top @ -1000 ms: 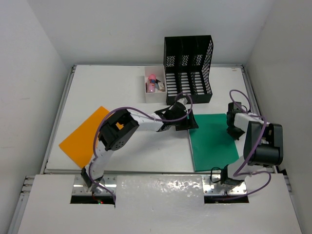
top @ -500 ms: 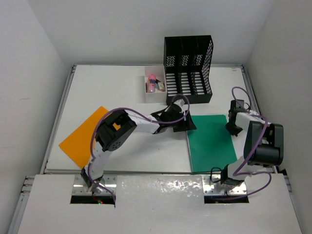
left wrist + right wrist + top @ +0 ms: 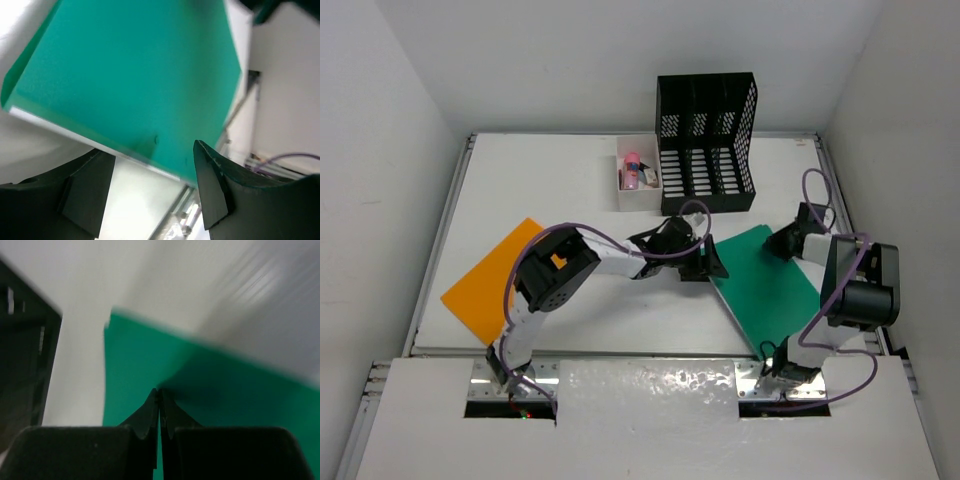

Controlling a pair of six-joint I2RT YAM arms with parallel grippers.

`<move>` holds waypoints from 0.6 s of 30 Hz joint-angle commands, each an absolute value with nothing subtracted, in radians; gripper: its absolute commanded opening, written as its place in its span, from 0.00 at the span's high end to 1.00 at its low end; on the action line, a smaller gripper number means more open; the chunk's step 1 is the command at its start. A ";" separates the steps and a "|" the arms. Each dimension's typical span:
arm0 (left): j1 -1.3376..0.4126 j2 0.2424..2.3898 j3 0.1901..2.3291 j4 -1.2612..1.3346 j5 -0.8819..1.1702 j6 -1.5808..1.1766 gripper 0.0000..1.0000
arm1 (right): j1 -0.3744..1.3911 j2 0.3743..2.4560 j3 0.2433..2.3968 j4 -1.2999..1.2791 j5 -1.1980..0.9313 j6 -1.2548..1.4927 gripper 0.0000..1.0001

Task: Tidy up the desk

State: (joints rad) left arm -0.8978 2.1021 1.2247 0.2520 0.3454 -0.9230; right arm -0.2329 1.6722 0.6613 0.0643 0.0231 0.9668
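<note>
We have the left tool [image 3: 708, 262] with its jaws apart, straddling one edge of the green folder [image 3: 770, 290]. The edge sits in the gap, and we cannot see it touching either side. The right tool [image 3: 778, 241] has its jaws pressed together, with the tips meeting the folder's surface near the opposite corner. We cannot tell whether they pinch it or only press on it. The table [image 3: 560, 180] spreads beneath both tools. The folder lies askew on it, and the edge at the left tool seems raised a little off the surface.

Our main worry is a shallow bite. If the left tool closes with only the lip of the folder between its jaws, we expect the sheet to slide out or sag. If the right tool is only pressing, a sideways push could skate the folder clear of the left tool's gap. If the two tools pull against each other, so thin a folder could buckle or crease. The black file rack [image 3: 708, 140] stands just beyond the left tool, and a lifted folder swung that way could strike its front. The orange folder [image 3: 490, 280] lies well to the left of the left tool, apart from all this.
</note>
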 commanded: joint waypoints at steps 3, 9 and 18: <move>-0.945 2.128 1.345 0.560 0.400 -0.968 0.41 | -0.183 1.779 0.537 -0.268 -0.310 0.989 1.00; -0.945 2.148 1.442 0.443 0.345 -0.898 0.41 | -0.190 1.779 0.528 -0.264 -0.325 0.996 1.00; -0.945 2.175 1.437 0.433 0.310 -0.891 0.56 | -0.195 1.784 0.529 -0.264 -0.330 1.000 1.00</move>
State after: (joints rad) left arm -0.9249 2.1826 1.3563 0.2329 0.3435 -0.8951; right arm -0.2081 1.7069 0.6067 -0.0109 -0.4671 1.0519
